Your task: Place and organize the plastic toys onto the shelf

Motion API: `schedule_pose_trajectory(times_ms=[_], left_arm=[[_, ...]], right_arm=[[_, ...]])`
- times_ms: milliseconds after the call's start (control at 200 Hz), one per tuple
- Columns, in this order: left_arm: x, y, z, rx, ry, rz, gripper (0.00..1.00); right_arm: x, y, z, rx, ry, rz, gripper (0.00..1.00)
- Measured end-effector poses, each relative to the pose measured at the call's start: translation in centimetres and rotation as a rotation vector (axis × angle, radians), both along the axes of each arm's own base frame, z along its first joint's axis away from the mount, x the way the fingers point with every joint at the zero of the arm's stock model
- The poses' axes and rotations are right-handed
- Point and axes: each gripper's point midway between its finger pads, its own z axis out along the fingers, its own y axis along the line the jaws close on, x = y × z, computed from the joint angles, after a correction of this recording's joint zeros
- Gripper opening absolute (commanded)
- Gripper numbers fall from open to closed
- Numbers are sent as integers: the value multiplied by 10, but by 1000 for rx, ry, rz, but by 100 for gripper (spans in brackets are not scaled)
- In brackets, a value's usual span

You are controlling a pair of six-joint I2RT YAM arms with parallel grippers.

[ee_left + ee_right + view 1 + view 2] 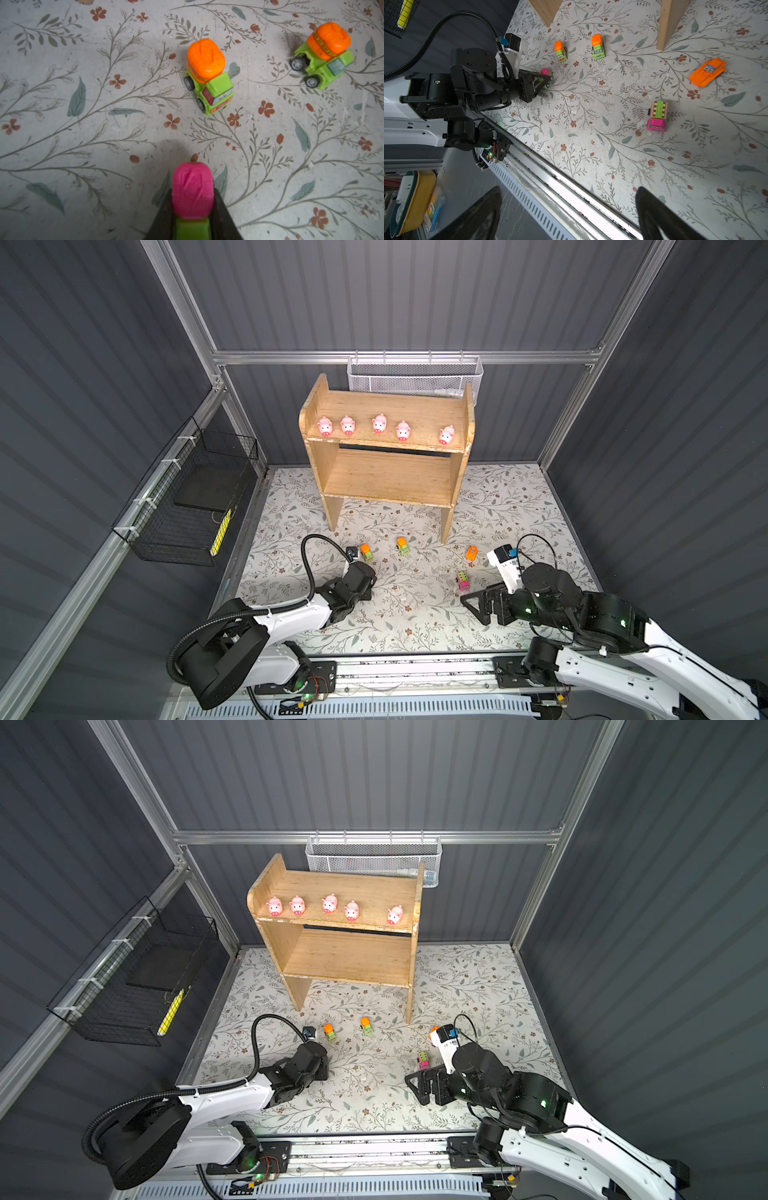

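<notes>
- Pink-topped truck (192, 187): clamped in left tool (192, 209), low at worktop (83, 135); rounded body may squirt free.
- Right tool (568, 191): jaws apart, empty.
- Shelf (386, 477), farthest: five pigs (379, 423) line upper tier; a careless reach could topple them.

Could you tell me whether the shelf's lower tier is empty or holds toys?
Empty: in both top views the lower tier is bare wood; all five pigs sit on the upper tier.

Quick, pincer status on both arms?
Left pincer: closed, holding the pink-and-green toy vehicle.
Right pincer: open, empty.
</notes>
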Motion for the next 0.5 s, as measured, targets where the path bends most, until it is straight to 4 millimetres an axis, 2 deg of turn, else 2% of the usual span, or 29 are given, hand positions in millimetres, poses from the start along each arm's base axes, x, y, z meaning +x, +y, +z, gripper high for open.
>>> schedule_pose_trajectory(times_ms=[400, 500], left_arm=[[-4, 4, 5, 9, 5, 1, 22], [-2, 4, 13, 17, 7, 4, 22]], right_arm=[[0, 0, 0, -2, 1, 1, 99], [0, 1, -1, -6, 2, 1, 99]])
